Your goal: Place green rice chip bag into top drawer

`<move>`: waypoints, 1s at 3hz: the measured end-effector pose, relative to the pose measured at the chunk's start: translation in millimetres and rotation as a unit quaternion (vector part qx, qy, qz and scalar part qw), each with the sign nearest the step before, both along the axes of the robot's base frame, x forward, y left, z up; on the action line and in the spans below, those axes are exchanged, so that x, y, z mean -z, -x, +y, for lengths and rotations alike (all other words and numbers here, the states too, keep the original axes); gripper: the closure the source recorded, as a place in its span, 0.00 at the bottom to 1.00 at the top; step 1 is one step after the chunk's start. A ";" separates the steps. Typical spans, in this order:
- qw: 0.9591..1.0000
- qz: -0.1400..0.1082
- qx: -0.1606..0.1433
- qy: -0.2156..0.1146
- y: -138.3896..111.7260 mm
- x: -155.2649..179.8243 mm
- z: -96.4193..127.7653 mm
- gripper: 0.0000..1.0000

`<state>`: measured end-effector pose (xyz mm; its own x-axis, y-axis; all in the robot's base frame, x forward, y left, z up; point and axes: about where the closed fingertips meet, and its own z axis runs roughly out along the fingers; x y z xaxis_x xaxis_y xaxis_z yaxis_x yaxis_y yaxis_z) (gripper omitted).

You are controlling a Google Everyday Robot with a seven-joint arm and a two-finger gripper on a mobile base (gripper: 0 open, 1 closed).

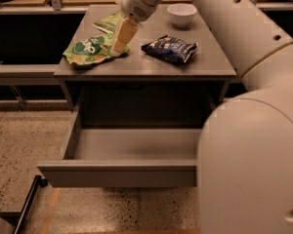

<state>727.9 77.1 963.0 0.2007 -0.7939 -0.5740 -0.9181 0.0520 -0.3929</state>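
Note:
The green rice chip bag [87,50], bright green with a dark round logo, lies on the left part of the grey table [146,68]. My gripper [117,48] reaches down from the upper middle, and its tan tip hangs above the bag's right end. The top drawer [118,173] is pulled open below the tabletop, and I see nothing inside it. My white arm covers the drawer's right end.
A flatter olive-green bag [107,22] lies behind the gripper. A dark blue bag [170,48] lies at the table's middle right. A white bowl [181,13] stands at the back. A dark metal leg [27,206] crosses the speckled floor at the lower left.

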 end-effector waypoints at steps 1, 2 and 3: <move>1.000 0.007 0.018 -0.020 -31.4 18.8 18.7 0.00; 0.998 0.019 0.041 -0.036 -57.2 40.7 29.3 0.00; 0.997 0.033 0.054 -0.046 -76.5 62.0 38.9 0.00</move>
<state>804.4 116.0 901.0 0.0764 -0.7527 -0.6539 -0.9289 0.1847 -0.3211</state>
